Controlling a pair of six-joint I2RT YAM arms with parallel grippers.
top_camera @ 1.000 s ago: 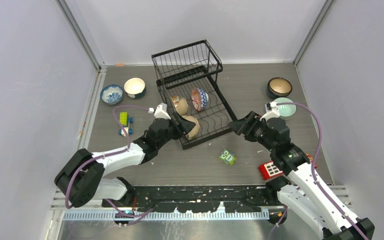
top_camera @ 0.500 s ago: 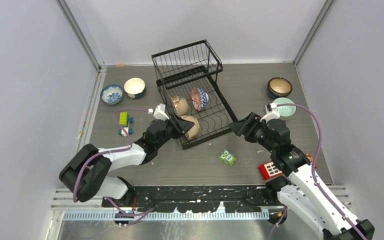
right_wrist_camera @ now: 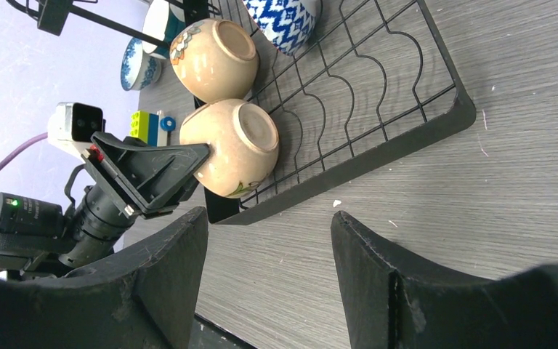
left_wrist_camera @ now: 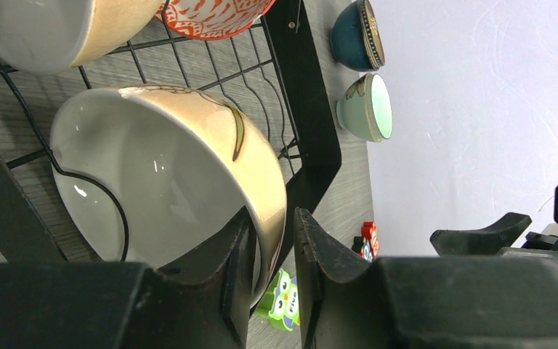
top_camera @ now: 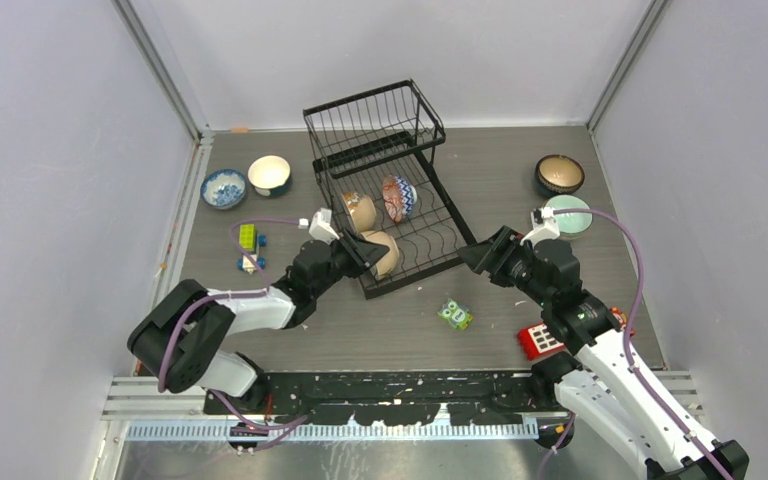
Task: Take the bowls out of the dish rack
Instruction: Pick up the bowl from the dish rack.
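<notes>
Cream ceramic bowl (left_wrist_camera: 189,138), black wire dish rack (left_wrist_camera: 312,109): left jaws narrow astride rim, grip uncertain; clamp before lifting. Right jaws wide.

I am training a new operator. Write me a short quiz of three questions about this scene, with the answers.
1. True or false: the upper basket of the dish rack holds a bowl.
2. How many bowls lie in the lower tray?
3. The left end effector straddles the rim of which one? A. the cream bowl nearest the tray's front edge; B. a mint bowl; C. a blue-patterned bowl.

Key: 1. false; 2. three; 3. A.
</notes>
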